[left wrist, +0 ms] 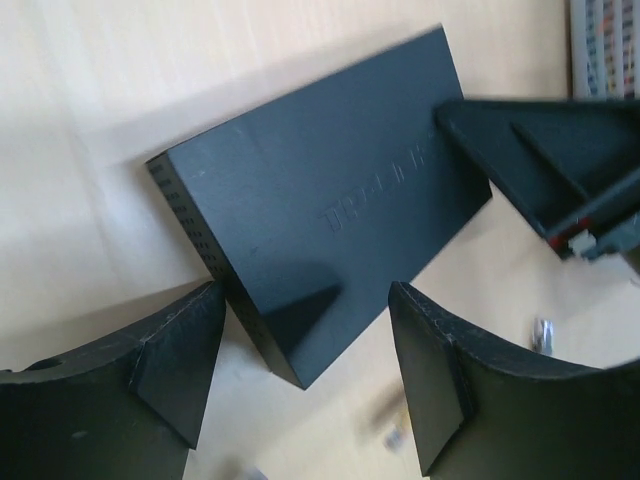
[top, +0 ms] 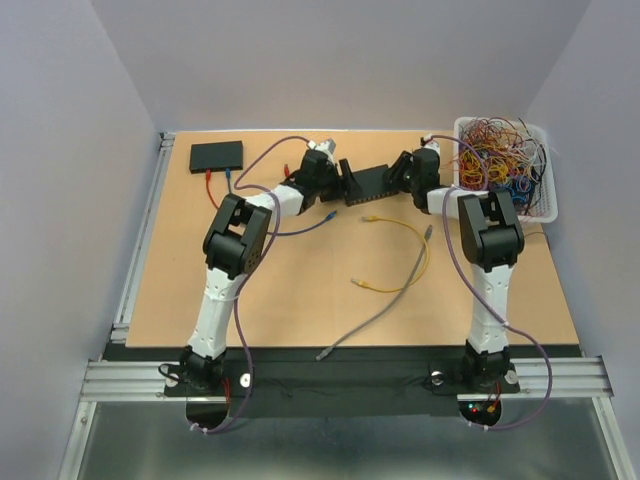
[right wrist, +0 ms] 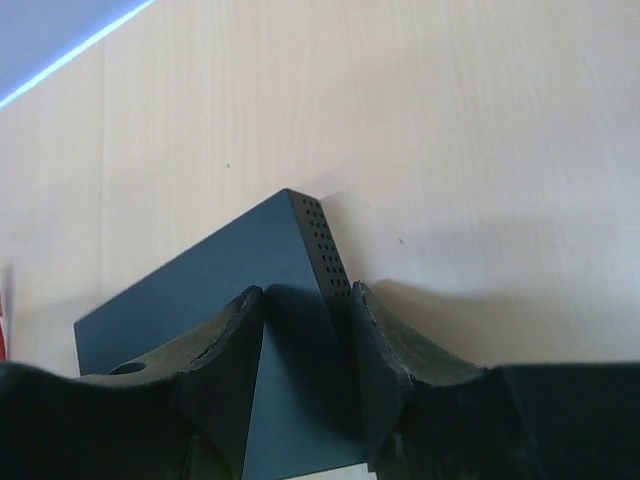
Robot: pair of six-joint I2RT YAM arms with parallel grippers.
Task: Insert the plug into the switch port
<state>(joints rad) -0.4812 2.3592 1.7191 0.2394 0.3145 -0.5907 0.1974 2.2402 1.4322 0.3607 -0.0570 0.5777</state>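
A black network switch [top: 370, 183] lies at the table's far middle, between my two grippers. My left gripper [top: 345, 183] is open and empty; in the left wrist view its fingers [left wrist: 170, 370] straddle the near corner of the switch [left wrist: 320, 200] without touching it. My right gripper [top: 402, 172] is shut on the switch's other end; in the right wrist view its fingers [right wrist: 385, 350] clamp the corner by the perforated side of the switch [right wrist: 210, 290]. A yellow cable [top: 405, 255] with plugs and a grey cable [top: 380, 310] lie loose in front of the switch. No plug is held.
A second black switch [top: 216, 155] with red and blue cables plugged in sits at the far left. A white bin [top: 545, 215] full of tangled cables stands at the far right. A short purple-blue cable [top: 300, 230] lies beside the left arm.
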